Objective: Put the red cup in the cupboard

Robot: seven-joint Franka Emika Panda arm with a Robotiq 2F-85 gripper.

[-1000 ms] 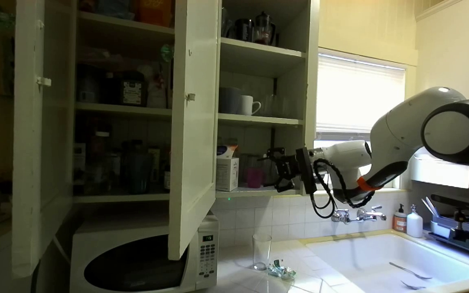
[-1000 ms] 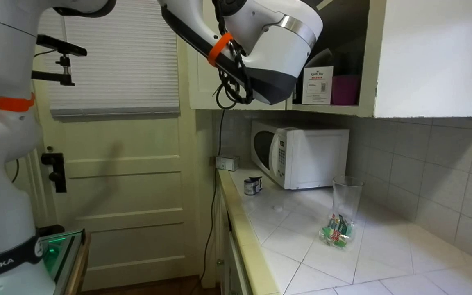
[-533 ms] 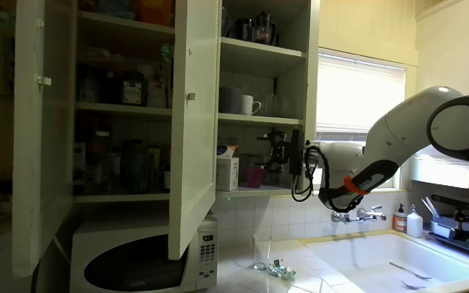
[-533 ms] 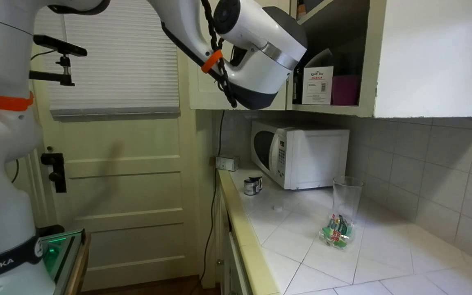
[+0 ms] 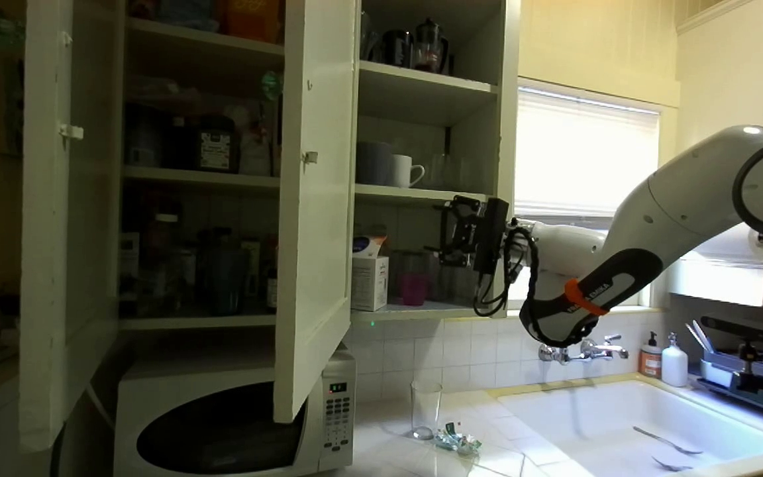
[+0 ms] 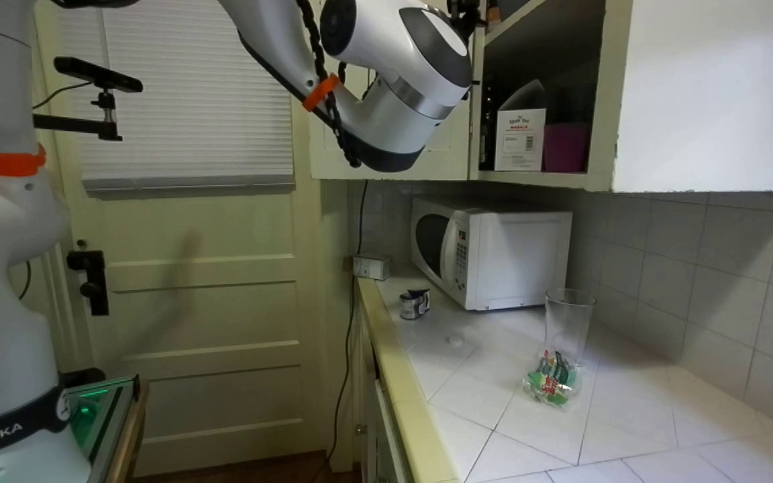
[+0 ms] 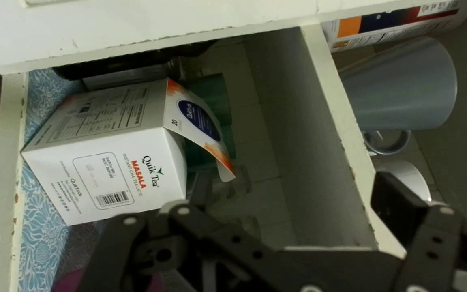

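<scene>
You have a square-tiled backsplash running behind the white-tiled countertop, with a white kitchen sink set right beside the countertop. Above countertop level, you see a pale-yellow wall and a window blind glowing bright white. In an exterior view, you find a cream panelled door left of the countertop, and brown floor lower than the countertop.

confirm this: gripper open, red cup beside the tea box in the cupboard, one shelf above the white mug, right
No, not above: an exterior view shows the red cup one shelf below the white mug. The gripper is open and the cup is beside the tea box in the cupboard.
</scene>
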